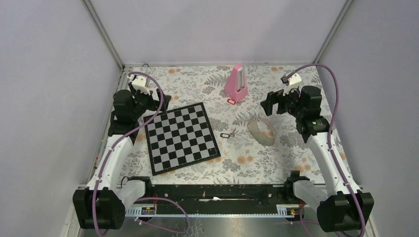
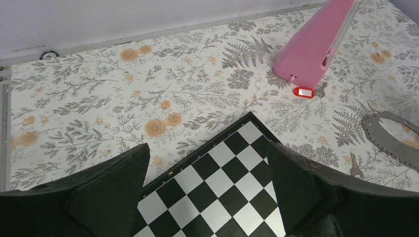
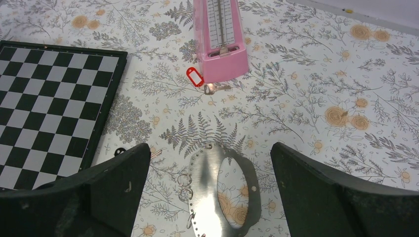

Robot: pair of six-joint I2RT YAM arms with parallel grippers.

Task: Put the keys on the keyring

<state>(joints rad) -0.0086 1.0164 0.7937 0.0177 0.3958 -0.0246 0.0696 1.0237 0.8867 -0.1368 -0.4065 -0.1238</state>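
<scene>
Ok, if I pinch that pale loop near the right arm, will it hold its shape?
Probably not: the keyring is a thin band curled into an uneven oval, so it likely squashes when pinched. It looks light and may skid on the tablecloth if nudged.

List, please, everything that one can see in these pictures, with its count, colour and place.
red-headed key: one, red head, at the metronome's foot
dark key: one, dark silver, between chessboard and keyring
keyring: one, silver-grey, right of the chessboard
metronome: one, pink, far middle
chessboard: one, black and white, left of centre
tablecloth: one, floral, under everything
left gripper: one, black, open, near the chessboard's far edge
right gripper: one, black, open, near the keyring
</scene>
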